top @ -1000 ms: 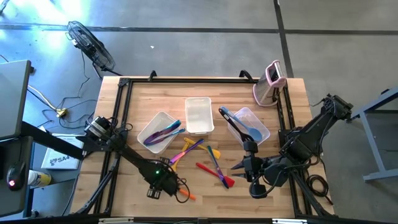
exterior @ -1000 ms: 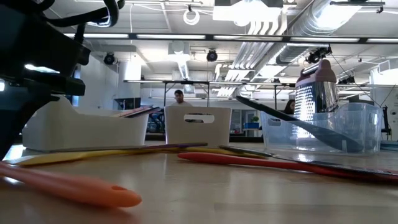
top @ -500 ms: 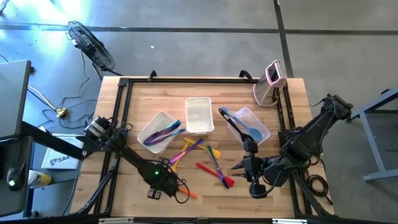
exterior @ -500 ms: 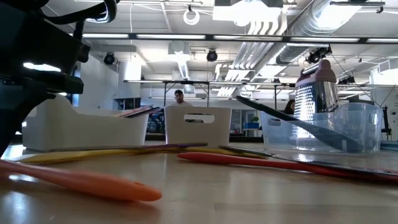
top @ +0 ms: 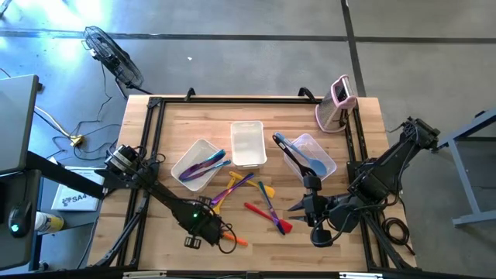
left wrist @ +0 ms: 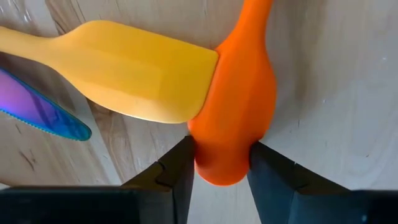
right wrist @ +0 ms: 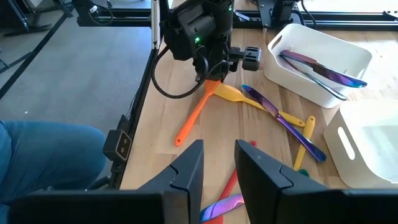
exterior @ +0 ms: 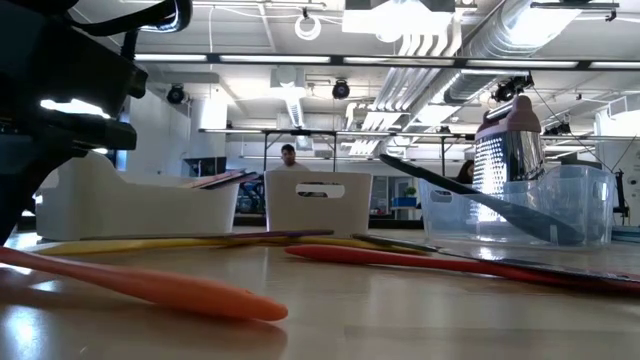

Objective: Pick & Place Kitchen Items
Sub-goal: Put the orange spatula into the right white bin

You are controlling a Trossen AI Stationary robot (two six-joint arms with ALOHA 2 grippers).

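Fingers [left wrist: 180, 171] of the left gripper [left wrist: 219, 168] press both sides of the orange spatula [left wrist: 239, 106] at its wide end, clamped on it. That spatula lies flat on the table [top: 364, 124], its slim handle running away from the gripper toward the table's right side, with bare wood all around the handle. Its wide end touches the blade of a yellow spatula [left wrist: 118, 78], and a purple-and-blue utensil [left wrist: 37, 112] lies just beyond that. Near the orange spatula, toward the table's middle, a red spatula [top: 263, 215] lies loose. The right gripper [right wrist: 219, 165] hovers high on the far side of the red spatula, its fingers a narrow gap apart and holding nothing.
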